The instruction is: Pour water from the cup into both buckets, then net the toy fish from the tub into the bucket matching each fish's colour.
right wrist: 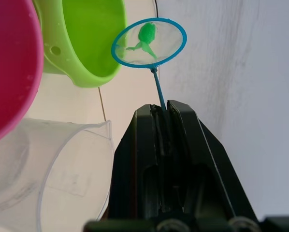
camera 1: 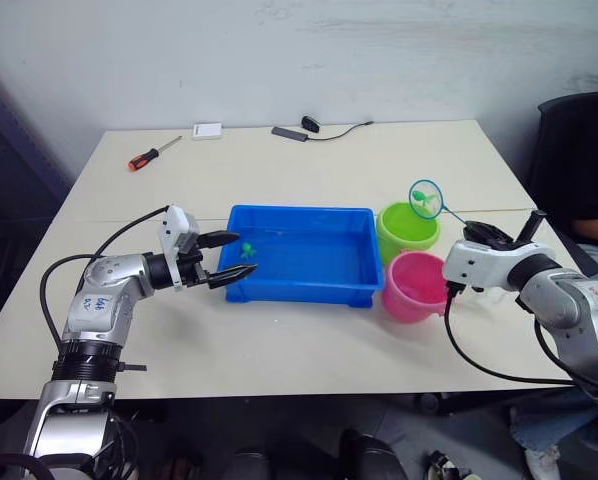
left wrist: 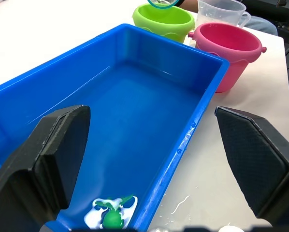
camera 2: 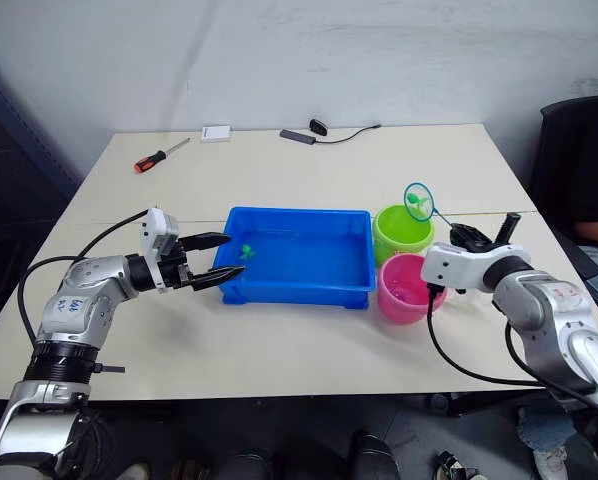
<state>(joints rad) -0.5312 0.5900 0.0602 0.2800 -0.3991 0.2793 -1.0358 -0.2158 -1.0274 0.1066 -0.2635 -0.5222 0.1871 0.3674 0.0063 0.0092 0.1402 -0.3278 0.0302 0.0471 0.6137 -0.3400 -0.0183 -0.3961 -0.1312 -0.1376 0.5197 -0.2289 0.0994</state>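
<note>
The blue tub (camera 1: 299, 211) sits mid-table holding shallow water and one green toy fish (left wrist: 113, 218) at its left end. My left gripper (camera 1: 244, 254) is open, its black fingers (left wrist: 52, 154) straddling the tub's near-left corner above that fish. Right of the tub stand the lime green bucket (camera 1: 407, 233) and, nearer me, the pink bucket (camera 1: 416, 286). My right gripper (right wrist: 160, 110) is shut on the thin handle of the net (camera 1: 426, 197). The blue hoop hangs over the green bucket's far rim with a green fish (right wrist: 147, 34) in its mesh. The clear cup (right wrist: 52, 169) stands beside the pink bucket.
A red-handled screwdriver (camera 1: 151, 155), a small white box (camera 1: 207, 130) and a black cable with a dark device (camera 1: 309, 125) lie at the table's far edge. A person sits on a dark chair (camera 1: 579, 150) at the right.
</note>
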